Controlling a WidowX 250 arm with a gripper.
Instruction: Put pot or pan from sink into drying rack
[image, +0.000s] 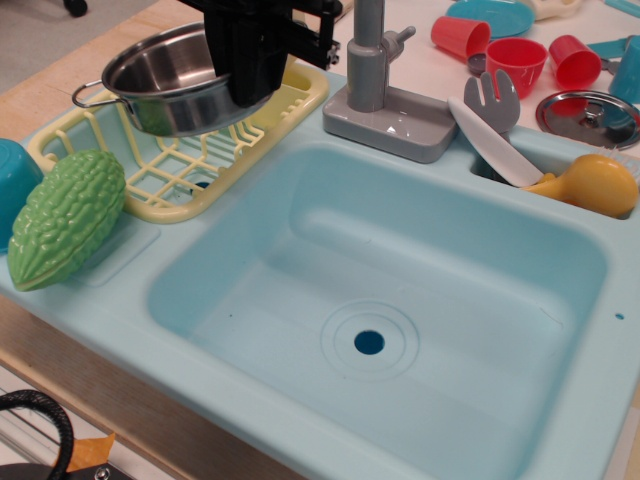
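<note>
The shiny steel pot hangs tilted above the pale yellow drying rack at the upper left, one wire loop handle pointing left. My black gripper is shut on the pot's right rim and holds it a little above the rack's ribs. The light-blue sink in the middle holds nothing; its dark-blue drain hole shows.
A green bumpy gourd lies left of the sink. A grey faucet stands behind it. A yellow toy, a white spatula, red cups and a steel lid are at the right back.
</note>
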